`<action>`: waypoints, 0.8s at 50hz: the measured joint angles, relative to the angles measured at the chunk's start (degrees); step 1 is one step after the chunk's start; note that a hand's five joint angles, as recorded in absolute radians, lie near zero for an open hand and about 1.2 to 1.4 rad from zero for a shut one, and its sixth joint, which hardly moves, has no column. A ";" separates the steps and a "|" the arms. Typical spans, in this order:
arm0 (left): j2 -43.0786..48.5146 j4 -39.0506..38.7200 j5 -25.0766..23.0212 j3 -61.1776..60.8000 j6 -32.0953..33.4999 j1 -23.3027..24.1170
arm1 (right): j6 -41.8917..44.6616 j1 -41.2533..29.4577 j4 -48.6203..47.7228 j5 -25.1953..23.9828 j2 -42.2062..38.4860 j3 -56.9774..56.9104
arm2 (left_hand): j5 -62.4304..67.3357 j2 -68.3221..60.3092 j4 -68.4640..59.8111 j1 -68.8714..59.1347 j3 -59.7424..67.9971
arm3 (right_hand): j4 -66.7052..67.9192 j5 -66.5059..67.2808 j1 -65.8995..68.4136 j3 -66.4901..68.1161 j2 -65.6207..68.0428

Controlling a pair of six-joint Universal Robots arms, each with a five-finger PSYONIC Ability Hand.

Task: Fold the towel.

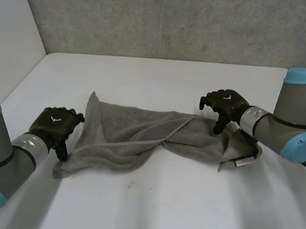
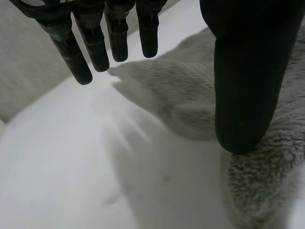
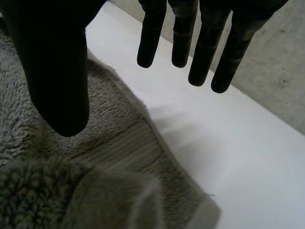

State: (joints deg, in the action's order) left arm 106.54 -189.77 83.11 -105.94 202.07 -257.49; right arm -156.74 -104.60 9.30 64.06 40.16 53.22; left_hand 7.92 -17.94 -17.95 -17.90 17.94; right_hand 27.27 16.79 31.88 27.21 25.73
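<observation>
Flanking the towel (image 1: 135, 137), left hand (image 1: 54, 123) and right hand (image 1: 225, 103) hang uncurled.

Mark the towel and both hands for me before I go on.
towel (image 1: 124, 139): head view, the middle of the crumpled cloth.
left hand (image 1: 54, 125): head view, the back of the hand, at the towel's left end.
right hand (image 1: 225, 103): head view, the back of the hand, over the towel's right end.

Towel (image 1: 141, 135): grey terry cloth, fuzzy looped pile, matt; flatter ribbed weave along one hem. Beneath the towel, table (image 1: 134, 214): white, smooth, faintly sheened. Behind the towel, wall (image 1: 176, 21): rough, speckled grey, matt, like concrete. At the towel's ends, left hand (image 1: 54, 123) and right hand (image 1: 225, 103): black, smooth, dull-sheened, plastic-looking.
</observation>
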 measured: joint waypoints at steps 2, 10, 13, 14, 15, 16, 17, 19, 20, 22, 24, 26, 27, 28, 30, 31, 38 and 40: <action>-0.02 1.53 -1.05 0.06 -1.06 -0.15 | -0.73 -0.07 -0.44 -0.37 -1.00 -0.44 | 0.14 -0.12 -0.10 -0.18 0.11 | 0.28 0.22 0.27 0.27 0.57; -0.21 6.63 -4.17 0.09 -4.24 -0.05 | -1.91 -0.09 -2.07 -2.17 -4.26 -1.68 | 0.46 -0.49 -0.53 -0.54 0.47 | 5.51 4.87 6.12 5.66 7.03; -0.14 7.09 -4.44 0.07 -4.42 -0.03 | -1.91 -0.13 -2.17 -2.39 -4.82 -1.95 | 0.73 -0.75 -0.73 -0.75 0.76 | 6.61 5.90 7.27 6.76 8.11; -0.06 7.18 -4.49 0.06 -4.44 -0.04 | -1.90 -0.15 -2.18 -2.43 -4.92 -2.01 | 0.83 -0.97 -0.98 -0.97 0.98 | 6.61 5.90 7.27 6.76 8.11; -0.06 7.18 -4.49 0.06 -4.44 -0.04 | -1.90 -0.15 -2.18 -2.43 -4.92 -2.01 | 0.83 -0.97 -0.98 -0.97 0.98 | 6.61 5.90 7.27 6.76 8.11; 0.29 7.24 -4.56 0.05 -4.41 -0.04 | -1.87 -0.22 -2.17 -2.58 -5.32 -2.18 | 2.52 -2.59 -2.49 -2.61 2.52 | 7.18 6.47 7.92 7.34 8.38; 0.40 7.22 -4.56 0.05 -4.40 -0.04 | -1.87 -0.24 -2.17 -2.62 -5.36 -2.21 | 2.72 -2.82 -2.70 -2.85 2.84 | 7.18 6.47 7.95 7.36 8.38; 0.76 7.18 -4.53 0.05 -4.36 -0.04 | -1.87 -0.33 -2.14 -2.81 -5.50 -2.26 | 7.09 -7.08 -7.10 -7.42 7.07 | 7.18 6.47 8.03 7.38 8.38; 0.76 7.18 -4.53 0.05 -4.36 -0.04 | -1.87 -0.33 -2.14 -2.81 -5.50 -2.26 | 7.09 -7.08 -7.10 -7.42 7.07 | 7.18 6.47 8.03 7.38 8.38; 1.19 7.07 -4.45 -0.01 -4.32 -0.04 | -1.87 -0.57 -2.14 -3.08 -5.58 -2.28 | 11.38 -11.37 -11.42 -11.50 11.38 | 7.18 6.60 8.04 7.38 8.38; 1.27 7.02 -4.38 -0.17 -4.31 -0.03 | -1.89 -0.85 -2.15 -3.25 -5.60 -2.28 | 16.17 -16.47 -16.27 -16.52 16.26 | 7.18 6.61 7.98 7.38 8.38; 1.19 7.02 -4.34 -0.27 -4.31 -0.03 | -1.89 -1.00 -2.16 -3.32 -5.63 -2.27 | 16.17 -16.47 -16.27 -16.52 16.26 | 7.09 6.60 7.77 7.29 8.34; 1.14 7.04 -4.32 -0.33 -4.32 -0.01 | -1.90 -1.05 -2.18 -3.33 -5.65 -2.27 | 18.11 -18.36 -18.25 -18.40 18.36 | 7.01 6.59 7.40 7.16 8.26; 1.08 7.05 -4.30 -0.38 -4.32 0.00 | -1.90 -1.10 -2.18 -3.34 -5.67 -2.27 | 18.98 -19.11 -19.14 -19.27 19.14 | 7.01 6.59 7.16 7.11 8.26; 0.68 7.08 -4.26 -0.50 -4.36 0.12 | -1.90 -1.25 -2.24 -3.32 -5.79 -2.27 | 19.40 -19.56 -19.60 -19.62 19.58 | 5.35 5.20 4.39 5.39 7.15; 0.45 7.11 -4.23 -0.53 -4.37 0.19 | -1.91 -1.29 -2.26 -3.30 -5.83 -2.28 | 19.40 -19.56 -19.60 -19.62 19.58 | 5.16 5.16 4.07 5.14 6.98; -1.95 7.22 -4.11 -0.41 -4.40 0.59 | -1.91 -1.55 -2.49 -2.92 -5.69 -2.76 | 18.56 -18.55 -18.43 -18.62 18.57 | 4.74 5.05 3.58 4.86 6.66; -2.73 7.25 -4.10 -0.28 -4.42 0.68 | -1.92 -1.57 -2.52 -2.85 -5.43 -2.91 | 18.04 -17.95 -17.92 -18.03 18.02 | 4.75 5.04 3.76 4.86 6.66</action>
State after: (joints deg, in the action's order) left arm 103.81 -182.52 79.01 -106.22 197.65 -256.81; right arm -158.66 -106.17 6.78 61.22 34.73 50.31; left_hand 25.96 -35.89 -35.87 -35.94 35.96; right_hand 32.01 21.83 35.64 32.07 32.39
